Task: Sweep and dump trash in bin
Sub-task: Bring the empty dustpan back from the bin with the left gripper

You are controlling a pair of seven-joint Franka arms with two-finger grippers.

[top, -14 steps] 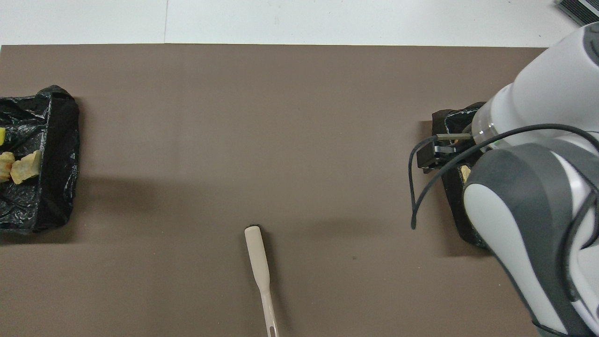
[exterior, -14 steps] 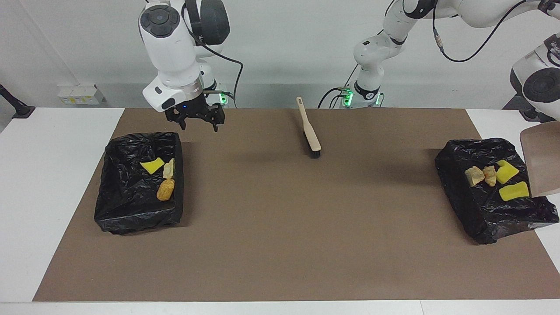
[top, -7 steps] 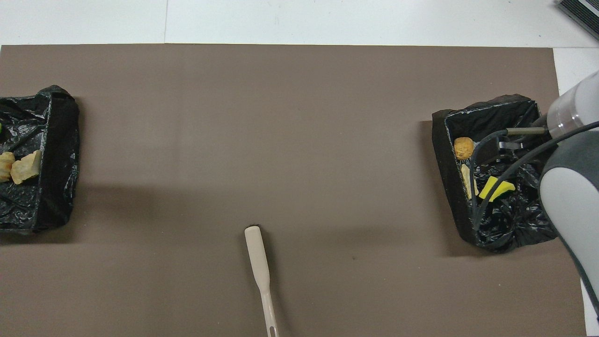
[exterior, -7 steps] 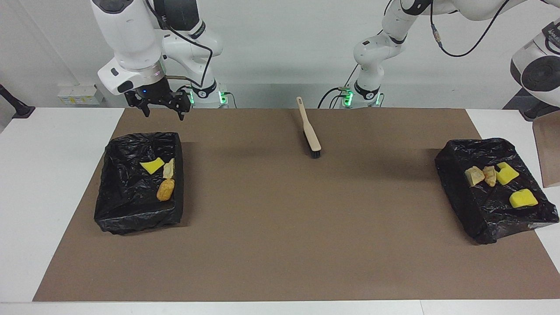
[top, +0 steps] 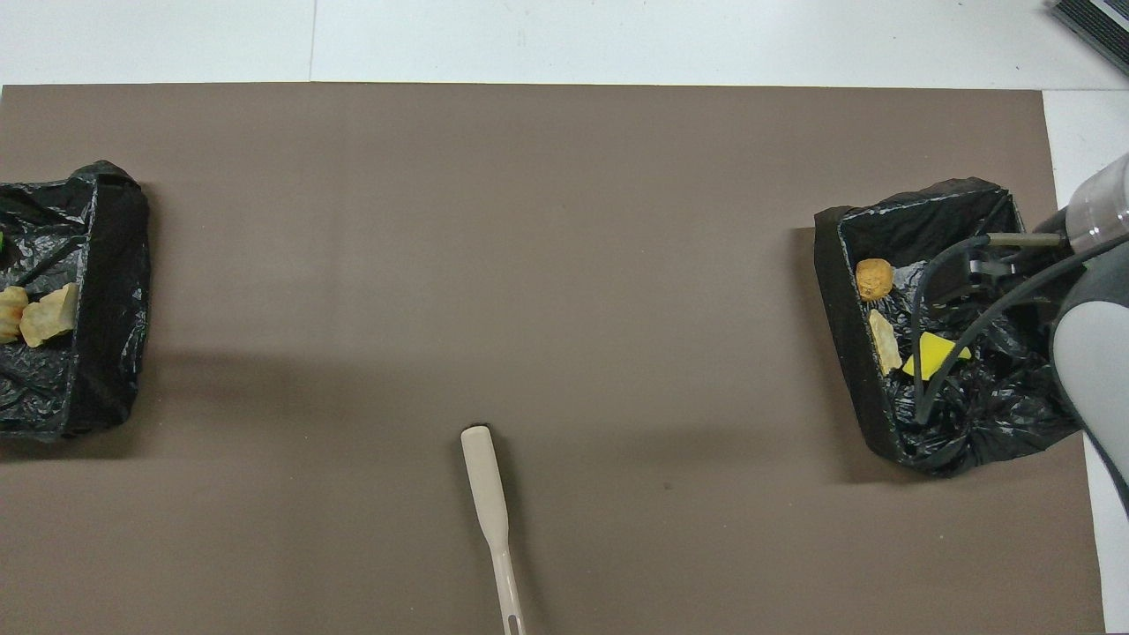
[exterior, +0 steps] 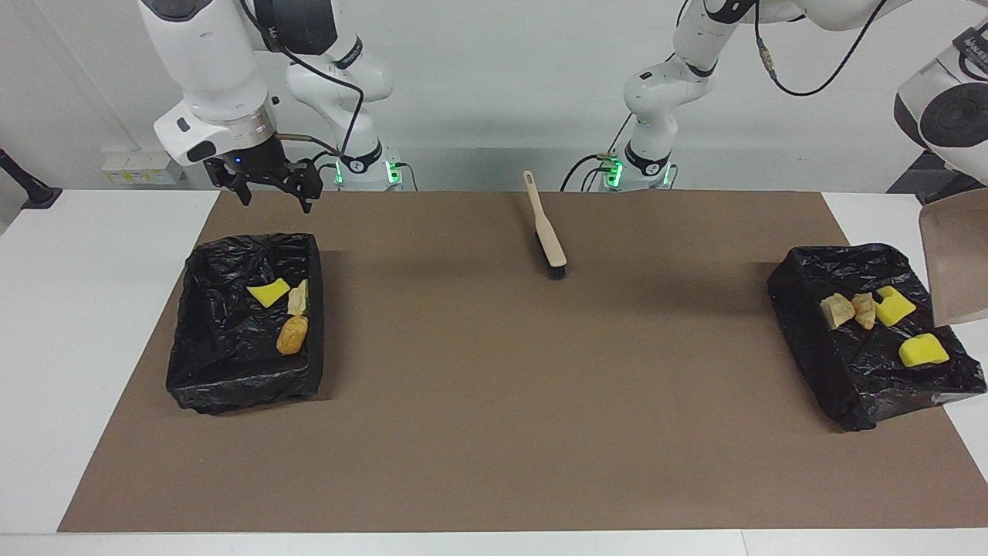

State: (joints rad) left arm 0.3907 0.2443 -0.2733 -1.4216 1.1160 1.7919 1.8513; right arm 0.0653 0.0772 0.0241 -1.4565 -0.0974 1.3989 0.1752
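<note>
Since a second ago my right gripper [exterior: 266,189] has swung away from the mat's middle and now hangs, jaws spread and empty, over the table edge by the bin at the right arm's end [exterior: 245,320]. My left hand itself is out of view; it is clenched, and I judge it grips the dustpan [exterior: 955,266], whose beige pan has lifted off the other bin and hangs at the frame edge over the left arm's end of the table.

What the next move turns on is the brush [exterior: 545,230]. It lies alone on the brown mat [exterior: 494,432] between my two bases, long axis running away from me, handle end toward me and bristle end pointing out, about midway between both arms.

All the trash is already binned. That first bin holds a yellow sponge chunk [exterior: 268,293], a pale lump [exterior: 298,299] and an orange-brown lump [exterior: 292,335]. The bin at the left arm's end [exterior: 872,371] holds two pale lumps [exterior: 847,310] and two yellow chunks [exterior: 909,330]. I see nothing loose on the mat, so I judge the sweeping done.
</note>
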